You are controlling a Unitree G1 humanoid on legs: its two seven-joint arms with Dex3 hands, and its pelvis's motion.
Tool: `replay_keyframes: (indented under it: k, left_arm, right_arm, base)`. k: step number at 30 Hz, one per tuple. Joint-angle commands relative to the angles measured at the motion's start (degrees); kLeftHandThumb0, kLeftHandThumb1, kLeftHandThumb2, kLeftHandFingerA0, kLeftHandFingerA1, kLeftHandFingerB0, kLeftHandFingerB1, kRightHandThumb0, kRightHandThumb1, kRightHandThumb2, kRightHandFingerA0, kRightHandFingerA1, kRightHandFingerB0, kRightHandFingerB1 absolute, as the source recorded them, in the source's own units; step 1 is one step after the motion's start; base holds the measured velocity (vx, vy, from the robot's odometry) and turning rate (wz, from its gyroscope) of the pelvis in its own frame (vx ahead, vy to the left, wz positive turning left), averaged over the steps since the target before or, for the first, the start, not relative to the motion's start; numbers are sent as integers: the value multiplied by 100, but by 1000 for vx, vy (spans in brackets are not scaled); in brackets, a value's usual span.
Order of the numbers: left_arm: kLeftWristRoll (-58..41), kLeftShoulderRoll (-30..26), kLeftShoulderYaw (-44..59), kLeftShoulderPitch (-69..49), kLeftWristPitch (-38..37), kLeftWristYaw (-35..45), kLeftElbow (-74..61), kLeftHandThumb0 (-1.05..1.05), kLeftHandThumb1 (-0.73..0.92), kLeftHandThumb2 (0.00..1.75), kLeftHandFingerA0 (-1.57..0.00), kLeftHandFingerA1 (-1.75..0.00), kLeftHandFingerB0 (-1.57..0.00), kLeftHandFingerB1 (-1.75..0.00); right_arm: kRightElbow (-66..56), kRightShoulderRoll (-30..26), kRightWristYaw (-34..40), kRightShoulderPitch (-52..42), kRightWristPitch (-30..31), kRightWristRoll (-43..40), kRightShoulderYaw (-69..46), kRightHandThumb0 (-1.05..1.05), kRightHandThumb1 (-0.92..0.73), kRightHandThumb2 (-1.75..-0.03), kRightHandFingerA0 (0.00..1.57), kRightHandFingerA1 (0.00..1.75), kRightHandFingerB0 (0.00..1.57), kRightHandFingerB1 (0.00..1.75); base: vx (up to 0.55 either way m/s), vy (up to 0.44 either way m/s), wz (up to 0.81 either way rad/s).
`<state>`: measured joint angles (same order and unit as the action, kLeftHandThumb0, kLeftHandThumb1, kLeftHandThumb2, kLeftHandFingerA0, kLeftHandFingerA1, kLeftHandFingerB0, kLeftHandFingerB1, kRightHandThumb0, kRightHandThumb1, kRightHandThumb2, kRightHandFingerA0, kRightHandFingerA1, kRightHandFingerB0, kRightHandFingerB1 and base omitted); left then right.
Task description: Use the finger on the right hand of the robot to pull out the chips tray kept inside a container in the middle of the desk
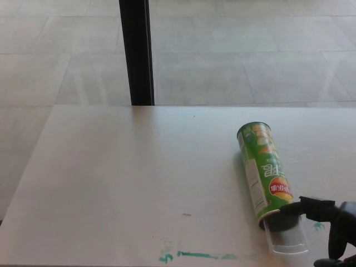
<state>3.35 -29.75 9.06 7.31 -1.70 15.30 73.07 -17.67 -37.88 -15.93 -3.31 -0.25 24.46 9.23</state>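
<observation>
The green chips container (265, 173) lies on its side right of the desk's (122, 178) middle, mouth toward me, so the clear tray (288, 239) protrudes at the near end. My right hand (329, 225), fingers apart and empty, extends one finger (297, 207) leftward to the mouth, placed to hook the tray.

Only the right hand (334, 228) shows here, down by the near right corner of the table (139, 183). It's black all over, matte, with a faint sheen. The fingers (303, 204) are thick, blunt and rounded at the tips, segmented like chunky plastic links. No cables, screws or markings can be made out.
</observation>
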Motion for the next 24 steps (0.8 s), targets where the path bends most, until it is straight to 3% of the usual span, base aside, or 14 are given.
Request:
replay_keyframes:
  k: [1,2,3,13,21,24]
  left_arm:
    - [7,-147,-20,18,-3,-34,8,-50,73,63,-60,-68,-56,-55]
    - [28,-152,-41,16,-24,-25,10,-49,74,62,-59,-66,-56,-54]
    - [26,-155,-45,27,10,-25,2,-49,74,62,-62,-71,-61,-58]
    - [-19,-159,-32,51,64,-39,15,-48,74,62,-61,-69,-58,-56]
    - [37,-168,-90,54,12,-43,47,-50,73,63,-59,-68,-58,-55]
    - [-6,-168,-62,52,45,-7,25,-49,74,62,-59,-67,-56,-54]
  right_arm:
    - [207,-28,-46,196,-34,526,183,-7,-49,-54,91,114,34,39]
    - [254,-9,-29,220,-23,580,227,-8,-49,-54,91,114,34,40]
    - [447,25,5,302,-20,742,377,-11,-49,-54,93,102,34,40]
    - [940,150,29,484,274,1432,837,-16,-49,-54,96,83,36,40]
    - [1376,320,54,627,320,1644,1021,-14,-49,-54,96,95,35,42]
    - [1482,363,112,630,277,1766,1121,-14,-48,-54,98,91,36,41]
  base:
    - [0,0,0]
    - [0,0,0]
    - [0,0,0]
    - [0,0,0]
    - [0,0,0]
    - [0,0,0]
